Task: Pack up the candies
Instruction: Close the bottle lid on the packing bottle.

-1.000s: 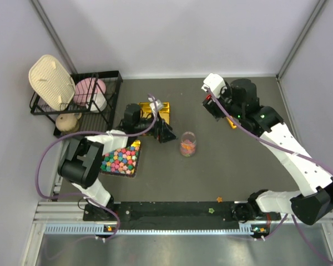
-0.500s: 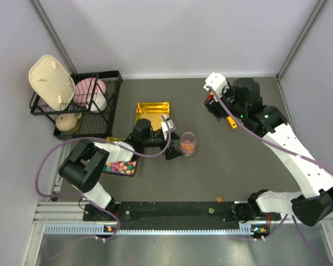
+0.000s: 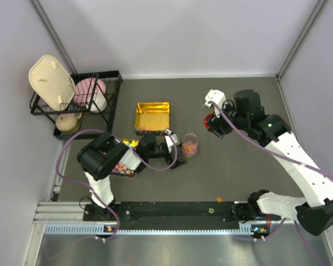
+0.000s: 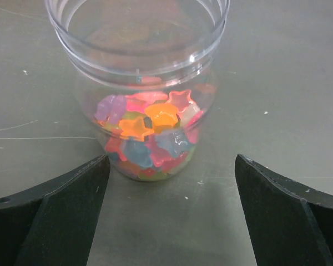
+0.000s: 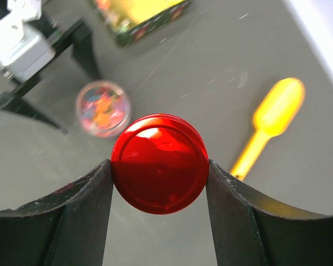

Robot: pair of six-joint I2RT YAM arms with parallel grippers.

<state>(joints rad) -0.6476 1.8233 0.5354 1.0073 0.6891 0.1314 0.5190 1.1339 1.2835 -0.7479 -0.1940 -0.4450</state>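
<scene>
A clear plastic jar point(image 3: 188, 145) stands open near the table's middle, its bottom filled with small star-shaped candies point(image 4: 150, 133) in orange, pink, pale blue and green. My left gripper point(image 3: 175, 153) lies low on the table just left of the jar, open, with nothing between its fingers point(image 4: 72, 205). The jar point(image 4: 141, 72) sits just beyond the fingertips. My right gripper point(image 5: 159, 166) is shut on a red round lid point(image 5: 159, 163), held in the air to the right of the jar. In the top view the lid point(image 3: 210, 118) shows only as a red edge.
A gold box point(image 3: 152, 116) lies behind the jar with a few candies at its near edge. A tray of bigger coloured candies point(image 3: 122, 167) is mostly under my left arm. A yellow scoop point(image 5: 269, 124) lies right of the lid. A black dish rack point(image 3: 77, 100) stands far left.
My left gripper has left the gold box and come down to the table beside the jar. My right gripper, still holding the red lid, has moved nearer the jar.
</scene>
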